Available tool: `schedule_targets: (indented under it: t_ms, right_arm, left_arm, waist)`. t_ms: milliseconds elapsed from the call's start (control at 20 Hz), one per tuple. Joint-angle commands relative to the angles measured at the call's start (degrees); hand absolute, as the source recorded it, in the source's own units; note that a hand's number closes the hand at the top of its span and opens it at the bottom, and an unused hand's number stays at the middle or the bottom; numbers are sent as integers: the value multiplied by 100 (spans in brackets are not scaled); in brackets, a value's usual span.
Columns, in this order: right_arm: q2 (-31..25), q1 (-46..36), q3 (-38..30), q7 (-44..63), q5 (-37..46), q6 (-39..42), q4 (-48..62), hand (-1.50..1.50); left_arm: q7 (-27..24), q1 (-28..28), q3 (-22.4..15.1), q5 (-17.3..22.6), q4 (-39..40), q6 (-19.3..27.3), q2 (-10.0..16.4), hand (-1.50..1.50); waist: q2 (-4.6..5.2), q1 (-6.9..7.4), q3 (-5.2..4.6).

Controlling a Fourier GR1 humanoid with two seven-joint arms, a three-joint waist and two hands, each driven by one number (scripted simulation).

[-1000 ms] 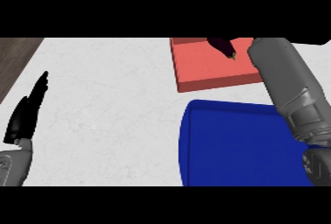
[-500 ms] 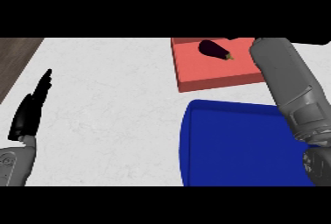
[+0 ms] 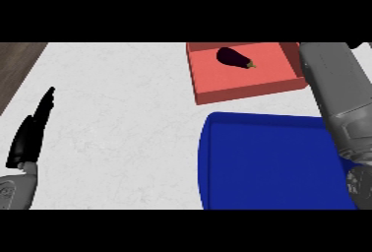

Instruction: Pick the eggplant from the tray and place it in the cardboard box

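Purple-black eggplant point(image 3: 234, 57) lying in the red cardboard box point(image 3: 247, 89), blue tray point(image 3: 269, 162) near it on the white worktop point(image 3: 123, 118), left hand point(image 3: 29, 138) straight-fingered, holding nothing, right hand point(image 3: 361, 45) barely showing, its state not to be made out.

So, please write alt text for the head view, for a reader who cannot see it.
An eggplant lies inside a red box at the far side of the counter, beyond a blue tray. The right forearm runs along the right edge; the open left hand rests at the left.
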Motion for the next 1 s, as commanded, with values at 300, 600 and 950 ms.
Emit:
schedule_targets:
  t_ms: [300, 600, 950]
  right_arm:
    - [-833, 720, -450, -854, -782, 776, -149, -150]
    - [-1243, 1606, -459, -967, -1178, 1572, -825, -150]
    - [-1203, 2841, 31, -363, -1376, 2568, -2330, -150]
  left_arm:
    - [41, 315, 186, 27, -87, 134, -70, 0]
    - [70, 614, 394, 147, -269, -90, 162, 0]
    - [-27, 509, 407, 63, -157, -47, 108, 0]
  waist:
    - [-142, -341, -9]
    - [-214, -498, -13]
    - [-227, -561, -20]
